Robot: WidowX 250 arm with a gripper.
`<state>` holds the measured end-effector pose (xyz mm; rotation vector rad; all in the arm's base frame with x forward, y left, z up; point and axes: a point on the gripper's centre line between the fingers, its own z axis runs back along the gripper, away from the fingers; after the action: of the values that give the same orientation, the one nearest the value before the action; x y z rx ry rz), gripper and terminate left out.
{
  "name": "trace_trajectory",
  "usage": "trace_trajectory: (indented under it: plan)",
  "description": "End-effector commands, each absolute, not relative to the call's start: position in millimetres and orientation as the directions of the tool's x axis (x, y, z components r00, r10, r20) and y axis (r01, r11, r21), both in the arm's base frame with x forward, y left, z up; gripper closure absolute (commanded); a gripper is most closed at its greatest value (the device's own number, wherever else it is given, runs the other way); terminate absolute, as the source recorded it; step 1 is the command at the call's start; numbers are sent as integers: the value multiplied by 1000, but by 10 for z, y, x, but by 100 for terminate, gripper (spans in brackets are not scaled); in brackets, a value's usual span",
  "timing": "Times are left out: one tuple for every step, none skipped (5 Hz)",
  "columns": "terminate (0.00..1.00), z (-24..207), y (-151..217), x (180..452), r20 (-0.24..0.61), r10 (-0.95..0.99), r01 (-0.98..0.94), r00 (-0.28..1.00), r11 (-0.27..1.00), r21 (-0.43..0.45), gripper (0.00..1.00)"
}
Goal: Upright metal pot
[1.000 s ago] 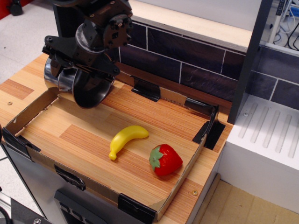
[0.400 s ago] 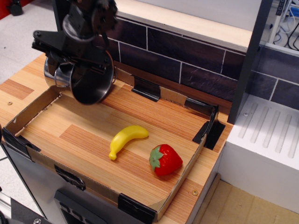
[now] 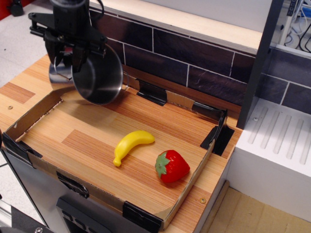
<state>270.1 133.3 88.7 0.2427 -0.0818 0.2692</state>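
Observation:
The metal pot (image 3: 99, 75) is shiny steel and hangs in the air over the back left corner of the cardboard tray (image 3: 34, 112). It is tipped on its side, with its open mouth facing the front right. My gripper (image 3: 69, 51) is black, comes down from above at the top left, and is shut on the pot's rim side. A thin wire handle shows at the pot's right edge. The pot's opening is in view to the right of the gripper.
A yellow toy banana (image 3: 130, 144) and a red toy strawberry (image 3: 171, 166) lie on the tray's wooden floor towards the front right. A dark tiled wall (image 3: 194, 56) runs behind the tray. A dark post (image 3: 260, 58) and a white ribbed block (image 3: 277, 145) stand at the right.
The gripper has lifted the pot up and slightly back to the left. It has turned, so the pot's opening faces more towards the front right. The banana and strawberry have not moved.

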Motion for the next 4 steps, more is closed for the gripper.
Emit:
trace_trajectory:
  plan:
    - [0,867,1432,2587,-20,143,-141,990,986,86,100]
    - [0,781,1381,2500,-111,97,-94,989,995,31,100]
    - [0,686,1423,2492,-148,81,-80,986,997,9,100]
    - [0,608,1505,2595,-226,87,-99,970,994,-42,100]
